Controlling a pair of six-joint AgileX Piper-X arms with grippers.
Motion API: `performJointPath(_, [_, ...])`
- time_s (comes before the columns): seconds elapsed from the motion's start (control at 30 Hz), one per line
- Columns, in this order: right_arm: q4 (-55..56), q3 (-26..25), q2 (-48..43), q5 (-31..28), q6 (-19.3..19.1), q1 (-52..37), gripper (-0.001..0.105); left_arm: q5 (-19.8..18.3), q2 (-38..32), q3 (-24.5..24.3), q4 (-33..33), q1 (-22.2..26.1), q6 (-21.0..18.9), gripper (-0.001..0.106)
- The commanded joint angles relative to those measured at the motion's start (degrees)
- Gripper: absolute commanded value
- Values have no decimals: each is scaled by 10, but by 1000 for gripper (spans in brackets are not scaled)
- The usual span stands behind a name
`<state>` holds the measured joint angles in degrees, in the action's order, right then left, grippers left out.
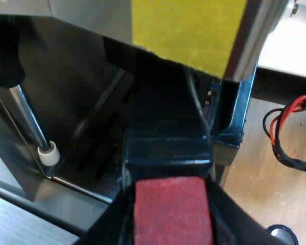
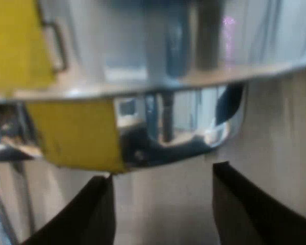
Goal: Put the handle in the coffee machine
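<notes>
Our left gripper (image 1: 168, 196) is clamped on the handle (image 1: 166, 122). Its black fingers (image 1: 104, 232) press against either side of the red end (image 1: 172, 214), which lies closest to the camera. From there the dark handle runs straight away from us and in under the machine (image 1: 81, 15). Its far end passes into shadow just below the yellow label (image 1: 188, 30) on the metal front. The metal part of the holder is hidden in that shadow, so we cannot tell whether it sits in its socket.

Beside the handle, the steam wand (image 1: 33, 122) slants down to a white tip (image 1: 48, 153). The tip hangs just over the slotted tray (image 1: 92, 163) at the machine's base. On the other side of the handle is a pale wooden table (image 1: 255, 173). Red and black wires (image 1: 288, 115) lie on it, well clear of the handle. A small dark round thing (image 1: 282, 235) is on the table too, and we cannot make out what it is.

Our right gripper (image 2: 162, 176) is spread wide. Its two black fingers (image 2: 86, 214) stand well apart with nothing between them, touching nothing. It points at the machine's shiny curved metal front (image 2: 194, 132). A yellow label (image 2: 76, 135) is on that front, near one fingertip. The chrome above carries blurred reflections that we cannot read.
</notes>
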<state>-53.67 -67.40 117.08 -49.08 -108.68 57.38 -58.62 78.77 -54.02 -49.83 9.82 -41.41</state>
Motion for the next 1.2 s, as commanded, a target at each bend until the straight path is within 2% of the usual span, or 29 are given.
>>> performJointPath(0.03, [-47, -3, -4, 3, -19, -4, 46, -95, -18, -10, 21, -1, -2, 0])
performJointPath(0.17, [-87, -3, -4, -15, -19, 2, 46, -95, -18, -10, 21, -1, -2, 0])
performJointPath(0.37, [-91, -3, -4, -27, -21, 17, 46, -95, -18, -10, 25, -1, -2, 0])
performJointPath(0.87, [-108, -3, -4, -17, -22, 15, 46, -91, -18, -10, 25, -1, -2, 0])
performJointPath(1.03, [-122, -3, -4, -8, -51, 15, 46, -91, -18, -10, 25, -1, -2, 0])
performJointPath(1.2, [-121, -3, -4, -8, -56, 15, 46, -91, -18, -10, 25, -1, -2, 0])
